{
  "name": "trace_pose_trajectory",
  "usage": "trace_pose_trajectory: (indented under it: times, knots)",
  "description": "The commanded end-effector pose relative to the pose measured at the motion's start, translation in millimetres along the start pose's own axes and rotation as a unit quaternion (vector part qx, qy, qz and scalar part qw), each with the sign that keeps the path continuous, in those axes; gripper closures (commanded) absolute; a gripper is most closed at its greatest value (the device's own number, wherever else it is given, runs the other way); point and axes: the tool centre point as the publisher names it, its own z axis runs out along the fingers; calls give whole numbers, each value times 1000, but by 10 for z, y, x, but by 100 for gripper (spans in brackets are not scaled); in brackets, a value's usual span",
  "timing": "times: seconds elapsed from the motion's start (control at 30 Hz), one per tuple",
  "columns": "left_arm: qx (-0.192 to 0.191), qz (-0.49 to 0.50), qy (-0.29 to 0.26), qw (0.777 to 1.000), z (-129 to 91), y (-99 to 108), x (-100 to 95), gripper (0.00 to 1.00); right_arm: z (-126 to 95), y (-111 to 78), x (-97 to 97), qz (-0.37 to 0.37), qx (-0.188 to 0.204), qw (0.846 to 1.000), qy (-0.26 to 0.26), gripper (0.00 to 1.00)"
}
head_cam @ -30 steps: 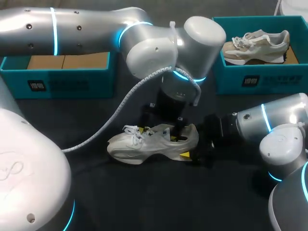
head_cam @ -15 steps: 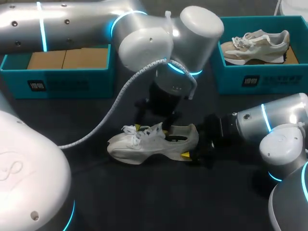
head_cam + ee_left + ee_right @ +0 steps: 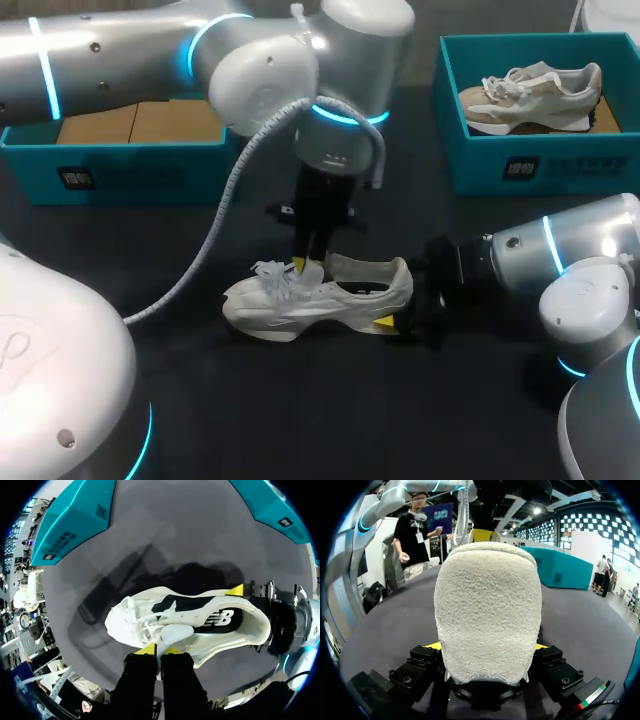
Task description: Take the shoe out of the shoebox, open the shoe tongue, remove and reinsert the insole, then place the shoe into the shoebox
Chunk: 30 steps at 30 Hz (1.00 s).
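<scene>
The white shoe point(image 3: 330, 297) lies on the table point(image 3: 300, 410). At its 3 o'clock, the right gripper point(image 3: 400, 305) clamps its heel point(image 3: 487, 610), fingertips mostly hidden. From 12 o'clock, the left gripper point(image 3: 159, 651), nearly closed, pinches the tongue point(image 3: 175, 632).

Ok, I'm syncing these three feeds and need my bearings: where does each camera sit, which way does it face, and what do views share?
Head view: above and behind, looking down on the table; the left arm and right arm both show.
Left wrist view: on the left wrist, looking down along the left claw, shut on the tongue of the white shoe.
Right wrist view: on the right wrist, looking level over the table along the right claw, shut on the heel.
Shared: all three show the white shoe.
</scene>
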Motion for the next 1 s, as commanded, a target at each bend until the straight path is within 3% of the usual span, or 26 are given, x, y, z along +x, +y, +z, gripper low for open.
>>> trace_pose_trajectory:
  times: [0.03, 0.27, 0.83, 0.87, 0.9, 1.0]
  knots:
    - [5, -3, 54, 999, -72, 22, -192, 100, 13, -13, 32, 0, 3, 1000, 0, 100]
    - [8, -7, 49, 999, -50, 31, -306, 100, 13, -13, 32, 0, 3, 1000, 0, 100]
    - [-7, -30, -7, 999, 401, 32, -537, 100, 13, -13, 32, 0, 3, 1000, 0, 100]
    - [-10, -33, -7, 999, 423, 28, -540, 98, 13, -13, 32, 0, 3, 1000, 0, 100]
    - [-11, -35, -9, 999, 448, 25, -542, 85, 13, -13, 32, 0, 3, 1000, 0, 100]
    - [-19, -41, -10, 999, 509, 31, -566, 83, 13, -13, 32, 0, 3, 1000, 0, 100]
